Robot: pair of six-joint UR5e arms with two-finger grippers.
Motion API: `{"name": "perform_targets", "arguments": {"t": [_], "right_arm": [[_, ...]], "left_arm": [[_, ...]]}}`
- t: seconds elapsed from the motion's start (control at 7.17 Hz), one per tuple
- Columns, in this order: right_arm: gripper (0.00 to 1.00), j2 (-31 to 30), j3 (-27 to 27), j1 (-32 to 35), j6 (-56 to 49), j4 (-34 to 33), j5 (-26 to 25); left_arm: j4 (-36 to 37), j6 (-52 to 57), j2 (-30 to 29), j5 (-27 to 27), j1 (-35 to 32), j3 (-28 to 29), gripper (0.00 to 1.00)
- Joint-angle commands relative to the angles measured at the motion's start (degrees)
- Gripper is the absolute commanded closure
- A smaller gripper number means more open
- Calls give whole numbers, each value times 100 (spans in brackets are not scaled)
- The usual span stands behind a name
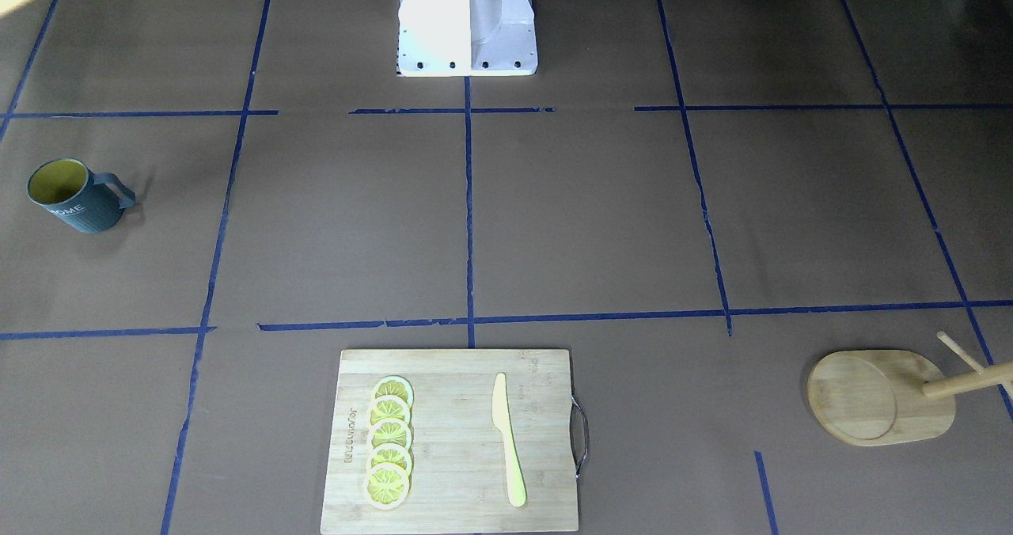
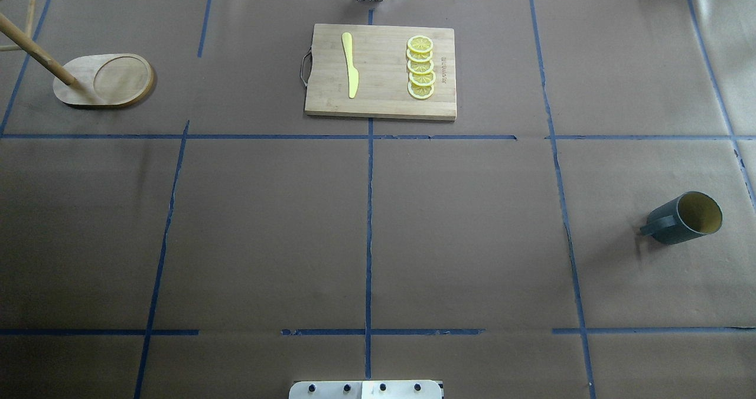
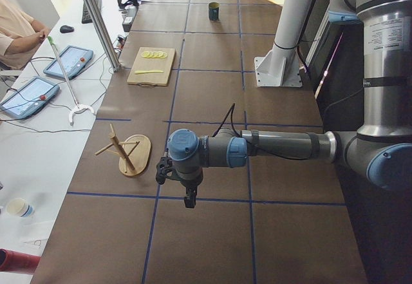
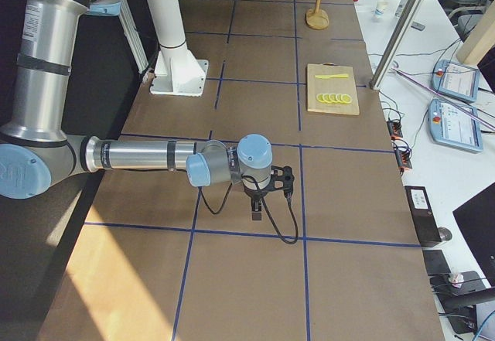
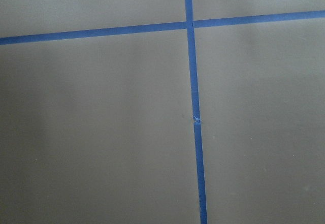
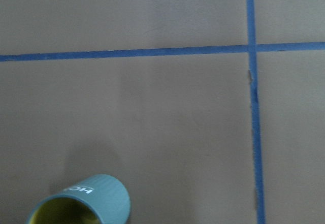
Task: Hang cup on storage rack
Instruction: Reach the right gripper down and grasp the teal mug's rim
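Note:
The cup (image 1: 75, 199), dark blue-grey with a yellow inside and white "HOME" lettering, stands upright on the robot's right side of the table (image 2: 688, 219). Its handle points toward the table's middle. Its rim shows at the bottom left of the right wrist view (image 6: 81, 206). The storage rack (image 2: 109, 80), a light wooden oval base with a post and pegs, stands at the far left corner (image 1: 882, 396). My left gripper (image 3: 188, 199) hangs above the table near the rack (image 3: 132, 155). My right gripper (image 4: 257, 213) hangs above the right side. I cannot tell whether either is open or shut.
A rectangular wooden cutting board (image 2: 381, 71) with several lemon slices (image 2: 420, 67) and a yellow knife (image 2: 350, 64) lies at the far middle. The white robot base (image 1: 467, 20) is at the near edge. Blue tape lines mark the brown table. The left wrist view shows only bare table.

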Motion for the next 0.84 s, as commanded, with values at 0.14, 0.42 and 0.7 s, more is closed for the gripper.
{"name": "perform_targets", "arguments": {"t": [0.14, 0.42, 0.7], "right_arm": [[0, -39, 28, -901, 1253, 713, -295], [0, -214, 19, -1165, 1270, 713, -568], [1, -373, 19, -1420, 1270, 713, -701]], "left_arm": [[0, 0, 4, 0, 2, 11, 0], [0, 0, 4, 0, 2, 11, 0], [0, 0, 12, 0, 2, 3, 0]]}}
